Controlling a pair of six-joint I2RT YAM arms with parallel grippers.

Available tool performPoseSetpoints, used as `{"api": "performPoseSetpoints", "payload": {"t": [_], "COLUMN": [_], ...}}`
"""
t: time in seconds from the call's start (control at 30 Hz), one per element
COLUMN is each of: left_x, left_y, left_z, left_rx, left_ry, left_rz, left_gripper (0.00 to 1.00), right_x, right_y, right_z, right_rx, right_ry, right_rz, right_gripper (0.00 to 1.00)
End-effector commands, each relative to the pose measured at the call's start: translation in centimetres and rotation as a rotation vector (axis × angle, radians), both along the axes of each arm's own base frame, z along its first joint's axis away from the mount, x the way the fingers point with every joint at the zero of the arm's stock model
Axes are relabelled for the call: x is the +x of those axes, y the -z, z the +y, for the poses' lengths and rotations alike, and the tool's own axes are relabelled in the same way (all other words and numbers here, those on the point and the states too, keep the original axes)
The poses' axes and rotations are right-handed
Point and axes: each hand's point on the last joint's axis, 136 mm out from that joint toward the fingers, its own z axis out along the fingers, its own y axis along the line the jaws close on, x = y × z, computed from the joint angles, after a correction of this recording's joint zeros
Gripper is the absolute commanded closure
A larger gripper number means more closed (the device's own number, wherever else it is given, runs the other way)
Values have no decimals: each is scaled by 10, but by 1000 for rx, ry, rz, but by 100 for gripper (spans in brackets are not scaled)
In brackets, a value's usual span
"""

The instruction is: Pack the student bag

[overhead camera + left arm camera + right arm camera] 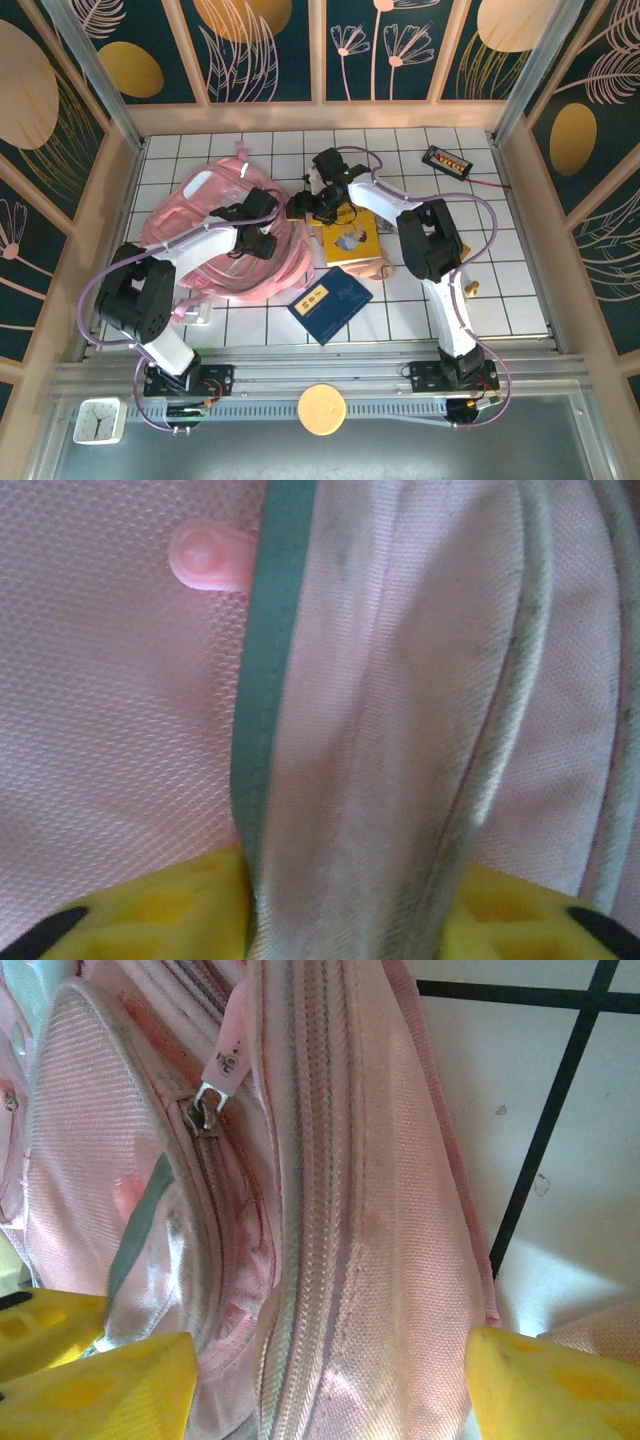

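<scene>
The student bag [200,200] was laid flat on the left half of the table [500,290], nearer the far edge than the near one. A fold of its pink fabric, edged with pale piping, was pinched in the left claw [345,910], with both yellow pads pressed against the cloth. The right claw [330,1385] was held wide open astride the bag's zipped edge on the side facing the table's middle. A sliver of bare tile was seen beside one pad, so nothing was judged to be gripped by it. The zip teeth there looked closed, and a zip slider [205,1115] was seen on a neighbouring pocket. A blue book [330,303] and a yellow book [352,240] were seen lying on the table just beside the bag. The packing was therefore judged barely begun: the bag was not yet opened and the books were not yet put in
</scene>
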Motion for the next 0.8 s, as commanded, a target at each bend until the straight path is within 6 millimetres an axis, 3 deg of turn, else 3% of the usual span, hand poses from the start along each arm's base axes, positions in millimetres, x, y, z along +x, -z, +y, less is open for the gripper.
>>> {"api": "performPoseSetpoints", "payload": {"t": [0.0,0.03,0.17,0.3,0.47,0.57,0.77], "left_x": [0,0,4,19,31,31,30], "left_y": [3,2,-23,-80,-153,-173,-178], "left_z": [3,3,0,0,-4,-9,-20], "left_rx": [24,18,-9,-27,-64,-81,-147], "left_ry": [15,16,24,54,108,155,178], "left_rz": [7,6,-53,-213,-403,-452,-462], "left_gripper": [91,100,100,100,100,100,100], "right_x": [6,7,17,25,19,14,4], "right_y": [-24,-26,-42,-62,-78,-85,-88], "right_z": [-7,-8,-18,-27,-24,-21,-18], "right_rx": [30,34,95,190,266,291,324], "right_ry": [34,41,95,117,59,34,12], "right_rz": [-35,-42,-85,-110,-128,-138,-136], "right_gripper": [28,28,24,21,19,19,19]}}
